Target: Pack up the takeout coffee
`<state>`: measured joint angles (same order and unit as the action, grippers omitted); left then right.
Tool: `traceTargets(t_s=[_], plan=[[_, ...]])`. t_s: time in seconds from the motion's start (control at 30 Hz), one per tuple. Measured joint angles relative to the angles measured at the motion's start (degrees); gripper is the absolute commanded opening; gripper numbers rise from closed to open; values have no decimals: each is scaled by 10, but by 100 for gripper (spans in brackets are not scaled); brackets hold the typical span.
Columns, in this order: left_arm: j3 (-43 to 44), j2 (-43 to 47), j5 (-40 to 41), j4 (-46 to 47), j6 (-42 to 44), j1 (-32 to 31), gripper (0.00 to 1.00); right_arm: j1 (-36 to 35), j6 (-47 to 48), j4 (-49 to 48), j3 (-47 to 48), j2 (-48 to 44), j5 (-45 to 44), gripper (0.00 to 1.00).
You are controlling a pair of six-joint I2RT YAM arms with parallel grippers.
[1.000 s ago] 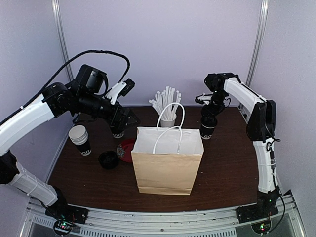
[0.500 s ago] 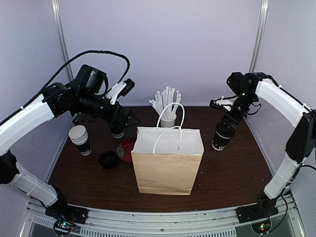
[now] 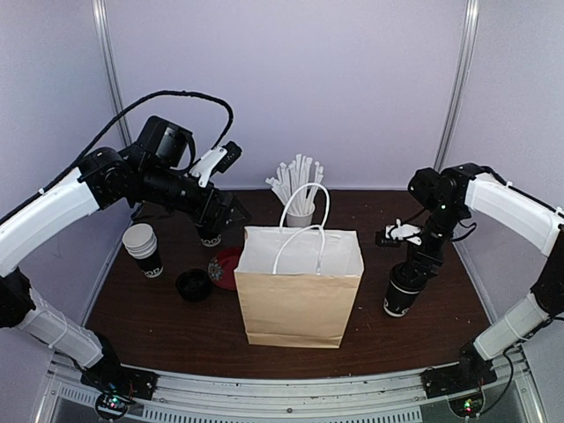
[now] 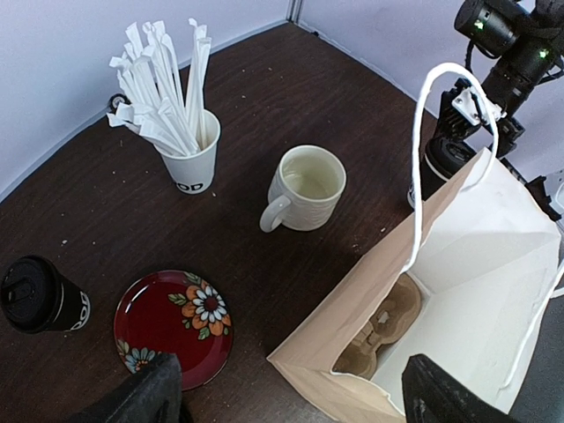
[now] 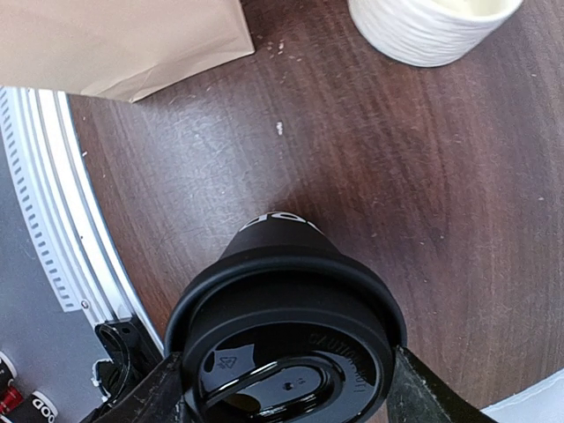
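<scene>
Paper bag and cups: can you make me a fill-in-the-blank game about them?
The right end effector grips a coffee cup with a ____ lid.
The paper bag has ____ handles.
The plate with painted flowers is ____.
The white cup beside the mug holds ____.
Missing words: black, white, red, straws.

Dark wood bench: paper bag centre, straw cup and cream mug toward far edge. Red flowered plate, lidded coffee cup, loose black lid left of bag. Unlidded cup stack at left edge.
</scene>
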<state>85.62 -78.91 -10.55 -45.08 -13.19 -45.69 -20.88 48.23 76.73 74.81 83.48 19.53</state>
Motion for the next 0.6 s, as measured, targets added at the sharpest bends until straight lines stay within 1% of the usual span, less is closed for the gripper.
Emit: traceTargets(t_s=[0.3,0.6], plan=[[0,0,0,0,-7,0,91,-38,21,-24,-59,-9,-19,72],[0,-5,-2,0,-7,0,90,-65,30,-22,-74,-25,-41,87]])
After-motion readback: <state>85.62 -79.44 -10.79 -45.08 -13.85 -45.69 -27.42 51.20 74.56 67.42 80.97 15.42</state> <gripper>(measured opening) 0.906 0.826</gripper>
